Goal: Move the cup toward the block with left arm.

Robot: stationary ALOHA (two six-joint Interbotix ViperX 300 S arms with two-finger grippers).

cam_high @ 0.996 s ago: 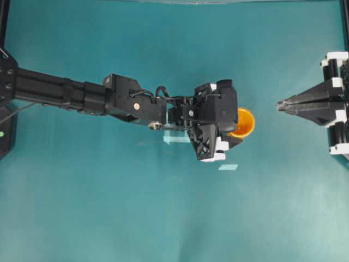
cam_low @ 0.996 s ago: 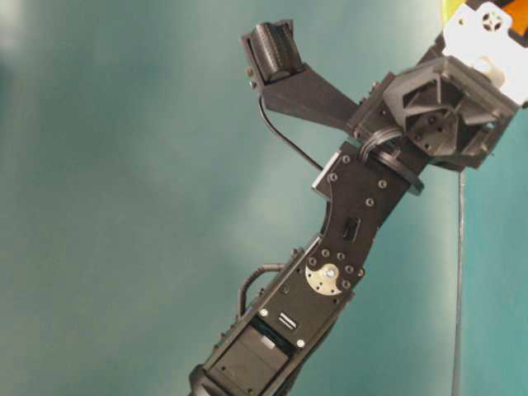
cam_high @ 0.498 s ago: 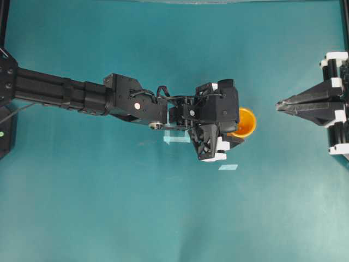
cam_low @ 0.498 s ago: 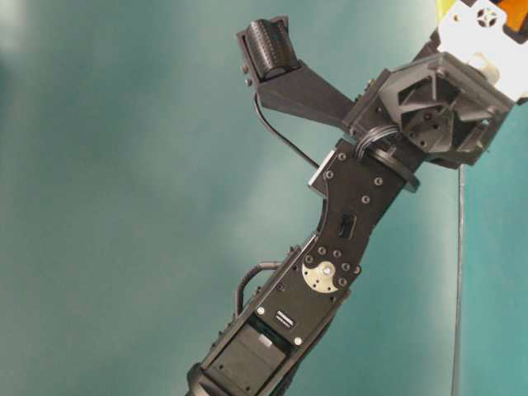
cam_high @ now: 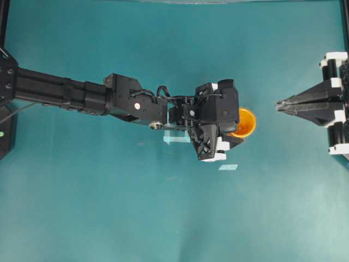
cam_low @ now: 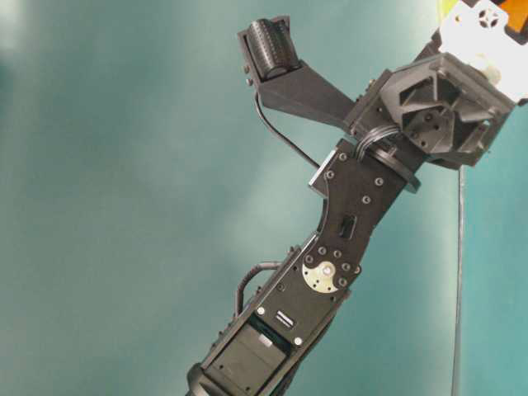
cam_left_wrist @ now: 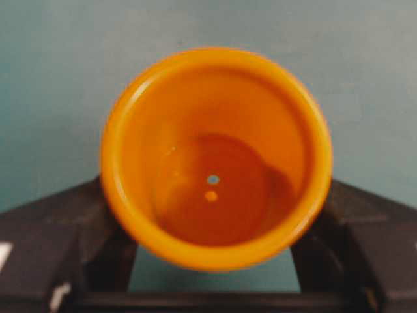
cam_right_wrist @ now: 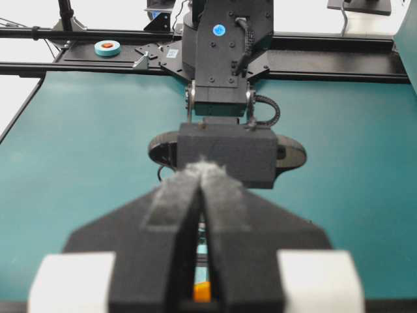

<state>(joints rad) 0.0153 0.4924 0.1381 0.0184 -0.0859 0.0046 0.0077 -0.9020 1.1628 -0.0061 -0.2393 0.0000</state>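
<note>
Teal worktop fills every view, bare but for two pale tape marks: a tape strip half under the left arm and a smaller tape piece just below the wrist. Your left pincer reaches out from the left side of the overhead view, and the cup sits at its tip, only its right half showing past the black housing. From the left wrist camera you see the cup mouth-on, with one black finger beside each flank; the fingers stand well apart, about as wide as the cup, but whether the pads actually press its wall you cannot tell, as the cup hides the contact. The block is not clearly visible in any view; a small orange speck low in the right wrist picture, between the right pincer's fingers, may be it or the cup, so do not rely on it. The right pincer is closed to a point and parked well to the right of the cup, facing it. To do this step well, confirm the grip first, then carry the cup low and level, travel slowly so it does not tip or slip out, and locate the block before you commit to a direction; stop short of the block rather than knocking it away
</note>
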